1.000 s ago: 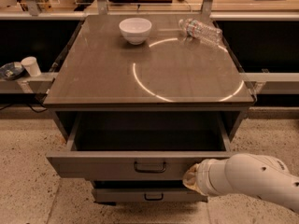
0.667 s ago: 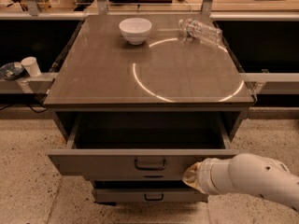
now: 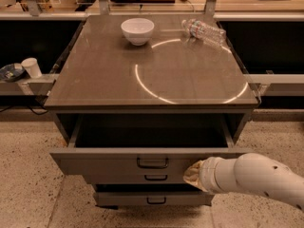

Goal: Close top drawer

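Note:
The top drawer point(image 3: 104, 163) is pulled well out of the grey cabinet, its dark inside showing. Its flat grey front carries a small dark bar handle point(image 3: 152, 163) at the centre. My gripper point(image 3: 191, 174) comes in from the lower right on a white arm point(image 3: 259, 179). Its end rests against the drawer front, just right of the handle and near the lower edge. Two narrower drawers point(image 3: 152, 199) sit below, the lower one slightly out.
On the cabinet top point(image 3: 95, 75) stand a white bowl point(image 3: 137, 30) and a clear plastic bottle point(image 3: 205, 31) lying on its side. A side ledge at the left holds a white cup point(image 3: 32, 67) and a dark dish point(image 3: 11, 71). Speckled floor surrounds the cabinet.
The arm and gripper have shifted very slightly; the drawer has slid partly inward but is still open.

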Controlling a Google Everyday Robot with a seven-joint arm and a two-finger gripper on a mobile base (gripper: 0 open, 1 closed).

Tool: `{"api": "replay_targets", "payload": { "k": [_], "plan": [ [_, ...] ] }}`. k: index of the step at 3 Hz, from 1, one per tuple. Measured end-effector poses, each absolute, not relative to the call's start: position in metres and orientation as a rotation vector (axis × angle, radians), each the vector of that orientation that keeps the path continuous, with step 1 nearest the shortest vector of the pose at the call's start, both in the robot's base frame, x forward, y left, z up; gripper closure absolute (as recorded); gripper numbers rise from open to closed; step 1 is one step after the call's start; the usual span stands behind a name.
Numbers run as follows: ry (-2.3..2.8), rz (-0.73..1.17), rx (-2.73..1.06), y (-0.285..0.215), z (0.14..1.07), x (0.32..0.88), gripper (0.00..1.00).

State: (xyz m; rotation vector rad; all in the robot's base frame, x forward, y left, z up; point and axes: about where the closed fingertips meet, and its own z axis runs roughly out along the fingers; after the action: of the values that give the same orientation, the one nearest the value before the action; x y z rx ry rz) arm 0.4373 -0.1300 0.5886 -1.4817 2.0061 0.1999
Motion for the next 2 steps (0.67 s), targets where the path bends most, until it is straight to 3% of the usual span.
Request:
{"api": "replay_targets", "payload": {
  "k": [1,2],
  "plan": [
    [2.005,0.202,-1.479,-0.1297,0.5888,0.4378,0.11],
    [2.005,0.202,-1.480,-0.1297,0.5888,0.4378,0.00]
  ]
}}
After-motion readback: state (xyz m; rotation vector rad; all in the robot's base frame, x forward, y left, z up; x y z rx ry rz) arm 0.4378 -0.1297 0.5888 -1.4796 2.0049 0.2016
